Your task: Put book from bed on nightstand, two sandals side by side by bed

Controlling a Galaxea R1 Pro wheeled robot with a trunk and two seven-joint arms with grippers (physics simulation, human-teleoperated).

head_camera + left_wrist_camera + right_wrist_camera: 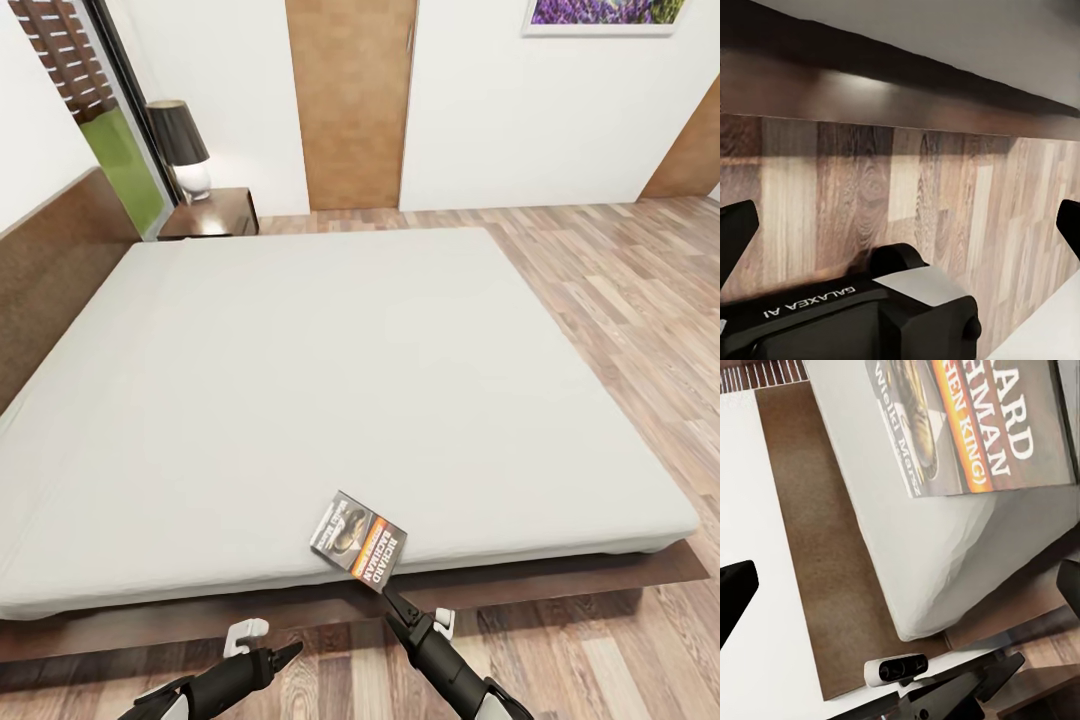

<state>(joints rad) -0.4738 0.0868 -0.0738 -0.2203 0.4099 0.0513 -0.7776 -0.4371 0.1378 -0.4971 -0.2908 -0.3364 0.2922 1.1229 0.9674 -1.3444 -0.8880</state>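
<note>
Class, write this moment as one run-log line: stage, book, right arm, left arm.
stage: reaching | book: flat at mattress edge of bed | right gripper: open, just short of book | left gripper: open, over floor

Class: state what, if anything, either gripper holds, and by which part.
Nothing is held. The right gripper is open just short of the book; the left gripper is open over the floor.

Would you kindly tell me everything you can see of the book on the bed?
The book is a thin paperback lying flat and skewed on the white mattress, at the bed's near edge. Its greyish cover carries a dark picture and an orange-and-black title band with white lettering. It is closed. The right gripper reaches towards its near corner, fingers apart around nothing; whether they touch the book is unclear.
</note>
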